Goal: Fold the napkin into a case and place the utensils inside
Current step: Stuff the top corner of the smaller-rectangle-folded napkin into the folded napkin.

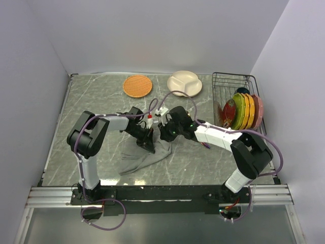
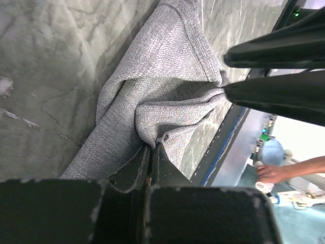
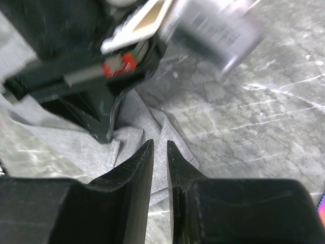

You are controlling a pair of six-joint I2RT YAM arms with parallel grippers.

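I am folding the napkin [image 1: 143, 158], which is lying bunched on the surface [image 1: 91, 101]. My left end effector [image 2: 152, 150] is pinching one fold. My right end effector [image 3: 160, 145] is standing narrow at another, and I cannot tell if it grips. Next, I judge: a firm pinch, then folding over.

One napkin [image 1: 144, 157], one mat [image 1: 137, 86], one rack [image 1: 231, 81]

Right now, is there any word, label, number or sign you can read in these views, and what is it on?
No text can be read.
One label on a grey box, right wrist view: dark print, too blurred to read.
The napkin, coloured plates, mat and table: no writing visible.
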